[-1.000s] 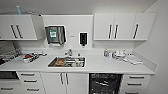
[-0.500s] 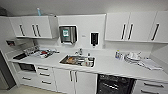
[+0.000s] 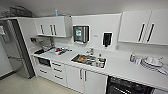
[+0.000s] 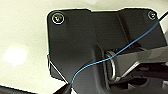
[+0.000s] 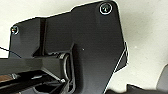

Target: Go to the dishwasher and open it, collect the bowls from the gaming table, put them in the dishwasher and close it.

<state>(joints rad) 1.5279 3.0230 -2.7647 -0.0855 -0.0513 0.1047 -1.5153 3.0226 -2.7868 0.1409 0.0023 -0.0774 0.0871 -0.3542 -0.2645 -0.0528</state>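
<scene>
The dishwasher (image 3: 127, 87) shows in the head view as a dark opening under the white counter (image 3: 120, 68), at the lower right, right of the sink cabinet doors. Thin rack lines seem to show inside it; its door is cut off by the picture's edge. The bowls and the gaming table are out of view. In both wrist views the robot's dark plate hangs over a pale floor (image 4: 22, 37), and a blue cable (image 4: 112, 56) crosses the left one.
A steel sink (image 3: 88, 60) full of dishes sits mid-counter. Stacked plates (image 3: 151, 62) stand at the right, clutter (image 3: 58, 50) at the left. A tall fridge (image 3: 18, 50) stands at the far left. White wall cabinets (image 3: 140, 27) hang above. Pale floor (image 3: 25, 86) lies in front.
The whole head picture has shifted: the kitchen unit now sits further right and looks smaller, so the camera has moved. Nothing on the counter has moved.
</scene>
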